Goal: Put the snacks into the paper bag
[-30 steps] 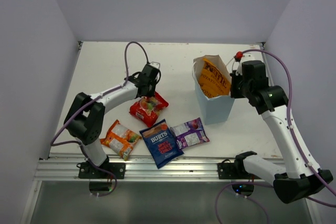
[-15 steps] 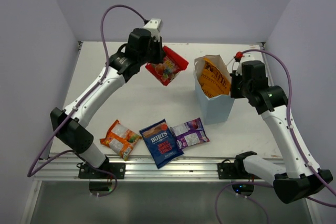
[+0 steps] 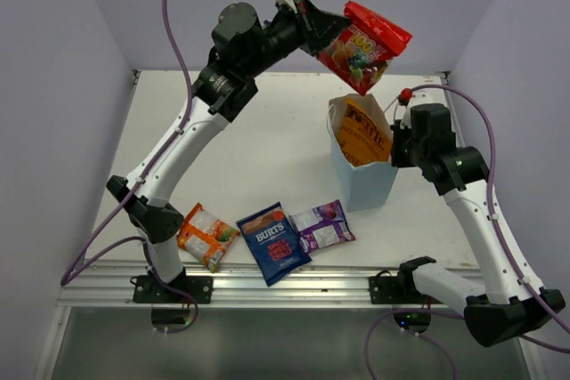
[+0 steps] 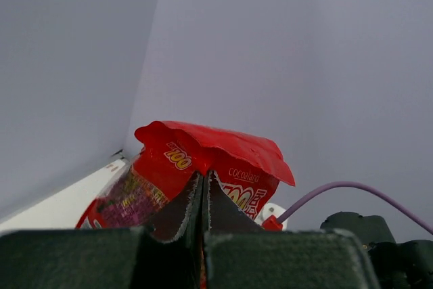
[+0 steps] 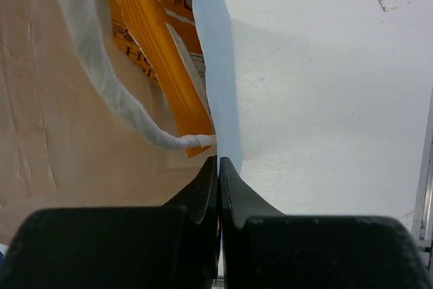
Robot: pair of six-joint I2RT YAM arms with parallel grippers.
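Kettle bag (image 3: 363, 135) inside paper bag (image 3: 365, 186); right tool (image 5: 218, 160) pinching its rim; left tool (image 4: 204, 176) clamping red packet (image 3: 365, 46) overhead

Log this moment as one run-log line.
left gripper: shut on red packet, held high near paper bag | right gripper: shut on paper bag rim | inside: Kettle bag | on table: Burts bag, purple-white packet, orange-white packet

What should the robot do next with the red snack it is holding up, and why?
Probably lower the left pincer a little, so the red packet sinks toward the paper bag's open top. The packet hangs high, pinched in shut jaws, seemingly above the bag. The right pincer pinches the bag's rim, and the Kettle bag inside leaves room.
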